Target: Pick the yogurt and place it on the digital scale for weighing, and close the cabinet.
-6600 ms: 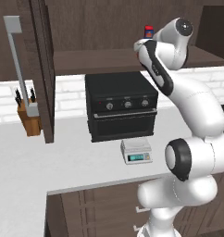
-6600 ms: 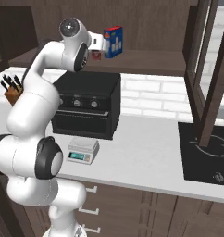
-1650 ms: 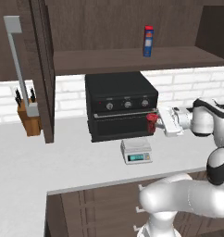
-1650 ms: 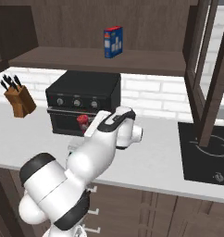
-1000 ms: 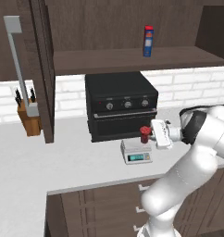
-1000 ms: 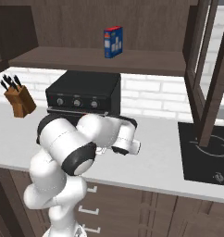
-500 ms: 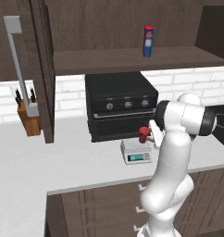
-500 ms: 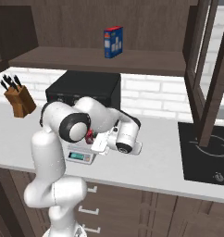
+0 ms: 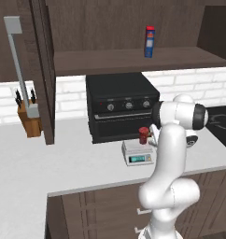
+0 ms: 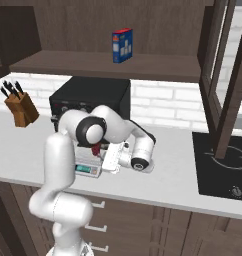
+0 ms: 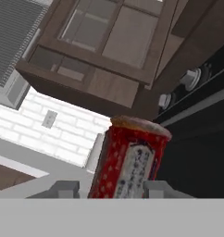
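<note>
The cabinet (image 9: 33, 70) is standing open above the worktop (image 9: 63, 163), its shelf carrying a blue box (image 9: 150, 41); closing it is waiting as the later step. Below, in front of the black oven (image 9: 122, 105), the digital scale (image 9: 137, 151) is bearing the yogurt (image 9: 143, 135) upright on its plate. The end effector (image 11: 107, 190) is sitting narrowly around the cup, fingertips at either side; whether it is gripping or letting go I cannot tell. Releasing well, I judge, means opening squarely and backing off without tipping the cup.

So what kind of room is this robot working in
A kitchen, rendered rather than real: a black oven with knobs on a pale counter, a knife block by a white brick wall, and dark wood cabinets above.
</note>
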